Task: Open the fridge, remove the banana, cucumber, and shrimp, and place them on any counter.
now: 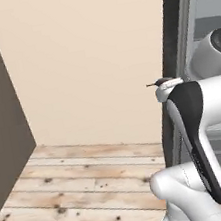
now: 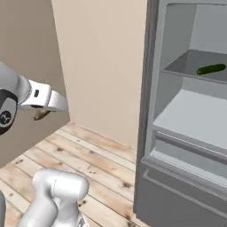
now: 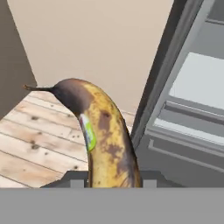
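Beside the open tall dark grey fridge [image 2: 186, 133], its stubby dark green cucumber [image 2: 211, 68] lying on an upper shelf awaiting removal, the fingers [image 3: 113, 181] clench the mottled yellow-brown banana [image 3: 103, 135], clear of the shelves, no tabletop reached yet.

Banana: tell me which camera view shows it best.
The hand view: the banana rises large from between the jaws, mottled brown skin, sticker and dark stem all plain. The left base view shows just its stem tip poking past the white hand. The right base view shows a small brown end under the wrist.
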Robot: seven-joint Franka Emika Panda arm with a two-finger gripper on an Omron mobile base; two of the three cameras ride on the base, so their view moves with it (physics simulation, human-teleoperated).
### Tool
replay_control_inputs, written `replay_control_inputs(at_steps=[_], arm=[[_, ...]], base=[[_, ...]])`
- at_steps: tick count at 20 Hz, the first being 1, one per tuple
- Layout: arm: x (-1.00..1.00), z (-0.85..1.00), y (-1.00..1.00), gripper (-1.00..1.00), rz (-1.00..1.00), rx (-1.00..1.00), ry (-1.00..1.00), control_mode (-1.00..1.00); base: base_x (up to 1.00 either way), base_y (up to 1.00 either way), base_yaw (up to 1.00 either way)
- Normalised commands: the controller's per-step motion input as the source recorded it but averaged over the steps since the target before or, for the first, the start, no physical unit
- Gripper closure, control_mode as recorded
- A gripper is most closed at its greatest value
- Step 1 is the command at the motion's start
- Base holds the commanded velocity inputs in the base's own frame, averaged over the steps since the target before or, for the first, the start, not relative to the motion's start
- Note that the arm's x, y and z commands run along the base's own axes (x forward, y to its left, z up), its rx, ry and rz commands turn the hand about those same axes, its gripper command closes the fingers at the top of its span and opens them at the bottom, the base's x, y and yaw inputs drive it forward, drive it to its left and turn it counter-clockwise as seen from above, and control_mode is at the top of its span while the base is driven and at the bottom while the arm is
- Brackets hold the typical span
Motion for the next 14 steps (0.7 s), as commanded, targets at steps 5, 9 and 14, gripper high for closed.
replay_control_inputs(at_steps=[5,9,14], arm=[[0.0,0.0,0.0,1.0,0.0,0.0,0.0,1.0],[0.0,0.0,0.0,1.0,0.0,0.0,0.0,1.0],[0.0,0.0,0.0,1.0,0.0,0.0,0.0,1.0]], base=[[-0.24,0.24,1.0],[-0.12,0.0,1.0],[-0.11,0.0,1.0]])
